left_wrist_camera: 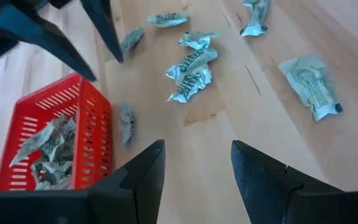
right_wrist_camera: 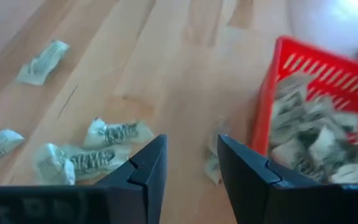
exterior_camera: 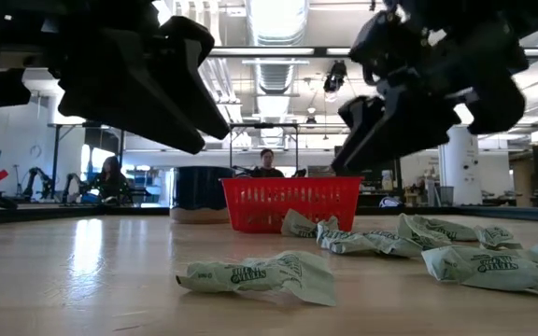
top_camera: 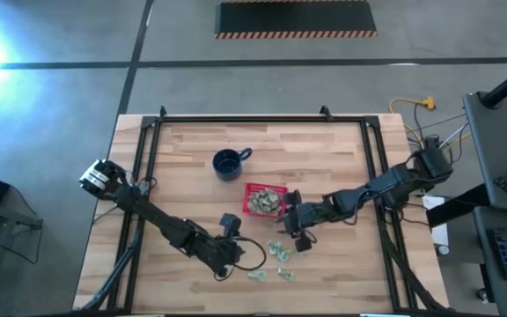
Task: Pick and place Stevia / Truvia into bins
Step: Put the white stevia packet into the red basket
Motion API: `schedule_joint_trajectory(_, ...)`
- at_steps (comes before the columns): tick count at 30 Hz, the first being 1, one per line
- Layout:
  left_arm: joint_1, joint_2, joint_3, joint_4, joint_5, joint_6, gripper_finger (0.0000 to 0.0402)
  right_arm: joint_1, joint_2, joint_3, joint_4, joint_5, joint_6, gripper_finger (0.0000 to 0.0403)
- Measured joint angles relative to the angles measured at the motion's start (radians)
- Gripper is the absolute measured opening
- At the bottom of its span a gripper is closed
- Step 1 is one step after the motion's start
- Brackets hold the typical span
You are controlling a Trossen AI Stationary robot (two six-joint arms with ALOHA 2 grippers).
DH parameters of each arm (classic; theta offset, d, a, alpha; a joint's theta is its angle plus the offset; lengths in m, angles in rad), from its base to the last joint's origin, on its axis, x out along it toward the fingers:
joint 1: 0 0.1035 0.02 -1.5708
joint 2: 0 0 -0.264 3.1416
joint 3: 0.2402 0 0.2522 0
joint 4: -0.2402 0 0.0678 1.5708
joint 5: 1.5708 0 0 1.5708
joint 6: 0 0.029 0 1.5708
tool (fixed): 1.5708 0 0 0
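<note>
Sachets (top_camera: 278, 253) lie scattered on the worktop (top_camera: 183, 158) below and slightly right of the red basket (top_camera: 263, 200) in the high view, a loose group in the lower middle of the frame, while the basket already holds a heap of them. The right tool (top_camera: 299, 236) hovers just right of the basket's lower corner and above the nearest of the loose sachets, so those sachets lie only a little way below and left of it in that frame; the left tool (top_camera: 229, 223) sits to the left of the same group, below the basket's lower edge. Both are close, but the right one looks the nearer to the nearest sachets, and I judge it better placed for the coming pick. In the right wrist view the fingers (right_wrist_camera: 148, 168) stand apart with nothing between them, and one crumpled sachet (right_wrist_camera: 98, 149) lies just beyond the finger in the lower left of that frame, its long side running roughly across the opening. A slim sachet (left_wrist_camera: 127, 123) rests just beside the basket wall in the left wrist view, long axis along the wall, which would likely make it awkward to grip. The left tool's fingers (left_wrist_camera: 143, 177) are likewise spread and empty. A dark blue mug (top_camera: 229, 163) stands up-left of the basket, clear of the work.
</note>
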Motion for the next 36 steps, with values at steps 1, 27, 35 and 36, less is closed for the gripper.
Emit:
schedule_joint_trajectory(1, 0.000, 0.000, 0.000, 0.001, 0.000, 0.000, 0.0169, 0.000, 0.010, 0.000, 0.002, -0.003, 0.007, 0.0129)
schedule_joint_trajectory(27, 0.009, -0.001, -0.013, -0.001, -0.001, -0.001, 0.0169, -0.062, 0.056, 0.013, -0.002, -0.055, 0.038, 0.0116)
schedule_joint_trajectory(35, 0.009, -0.002, -0.013, -0.003, -0.001, -0.001, 0.0169, -0.050, 0.121, 0.012, 0.011, -0.059, 0.062, 0.0106)
schedule_joint_trajectory(36, 0.009, -0.002, -0.013, -0.003, -0.001, -0.001, 0.0169, -0.050, 0.132, 0.012, 0.020, -0.059, 0.062, 0.0105)
